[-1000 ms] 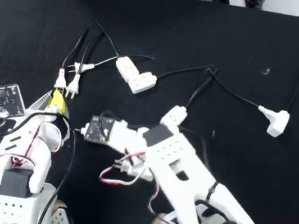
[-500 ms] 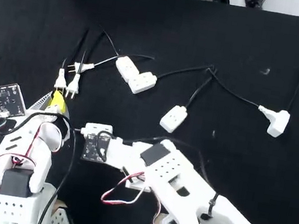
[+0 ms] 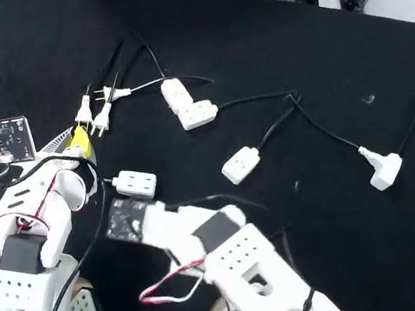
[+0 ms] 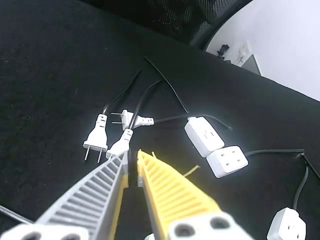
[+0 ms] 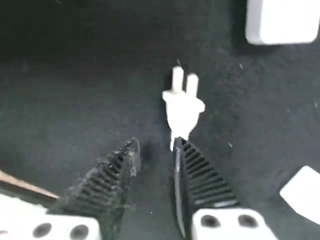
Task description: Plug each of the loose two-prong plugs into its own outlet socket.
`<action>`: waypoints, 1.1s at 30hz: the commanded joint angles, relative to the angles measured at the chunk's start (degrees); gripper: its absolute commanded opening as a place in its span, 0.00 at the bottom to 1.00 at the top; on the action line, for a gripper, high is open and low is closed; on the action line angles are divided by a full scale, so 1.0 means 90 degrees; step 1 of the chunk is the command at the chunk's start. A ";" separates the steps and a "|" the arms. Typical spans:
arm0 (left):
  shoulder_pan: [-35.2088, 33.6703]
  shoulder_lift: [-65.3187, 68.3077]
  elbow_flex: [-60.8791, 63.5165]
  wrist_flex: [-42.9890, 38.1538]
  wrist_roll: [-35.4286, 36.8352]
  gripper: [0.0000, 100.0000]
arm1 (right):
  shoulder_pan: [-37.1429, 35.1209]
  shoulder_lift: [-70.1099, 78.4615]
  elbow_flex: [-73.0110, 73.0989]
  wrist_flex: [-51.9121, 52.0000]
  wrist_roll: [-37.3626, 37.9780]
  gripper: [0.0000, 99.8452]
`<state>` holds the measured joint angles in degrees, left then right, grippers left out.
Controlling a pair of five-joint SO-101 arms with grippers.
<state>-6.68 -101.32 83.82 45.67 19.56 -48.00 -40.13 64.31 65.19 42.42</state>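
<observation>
My right pincer (image 5: 156,144) is released. Its two black ribbed fingers (image 5: 200,172) stand apart just above the black counter (image 3: 348,67), close to the near edge. A small white two-prong plug (image 5: 182,111) lies just ahead of them with its prongs bare and pointing away from the pincer. Its cord end sits right at one fingertip, and I cannot tell whether they touch. A white rectangular outlet block (image 3: 138,184) lies near that plug, beside the right arm's wrist, and the plug is not seated in it.

My left pincer (image 4: 131,154) sits toward the counter's near-left corner, clenched on nothing, with only a thin slit between its grey and yellow fingers. Just beyond its tip lie three more white two-prong plugs (image 4: 96,140) on black cords, close together and all loose. Farther toward the counter's middle, two white outlet blocks (image 3: 188,105) lie touching at an angle. A single white outlet block (image 3: 240,165) lies at the middle of the counter. An angled white outlet (image 3: 383,169) lies near the right edge on its own black cord.
</observation>
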 commanded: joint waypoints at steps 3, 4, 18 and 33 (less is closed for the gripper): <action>-0.0015 0.0020 -0.0063 -0.0127 0.0049 0.05 | -0.0205 0.0396 0.0103 -0.0625 -0.0156 0.12; -0.0015 0.0020 -0.0063 -0.0127 0.0049 0.05 | -0.0205 0.0552 0.0103 -0.0752 -0.0156 0.12; -0.0015 0.0020 -0.0063 -0.0137 0.0049 0.05 | 0.1514 0.1607 -0.0396 -0.1436 0.0664 0.12; -0.0015 0.0020 -0.0063 -0.0127 0.0049 0.05 | 0.1661 0.0962 -0.0972 -0.0694 0.0742 0.12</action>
<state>-6.68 -101.32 83.82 45.67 19.65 -34.29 -29.49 57.98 58.42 48.48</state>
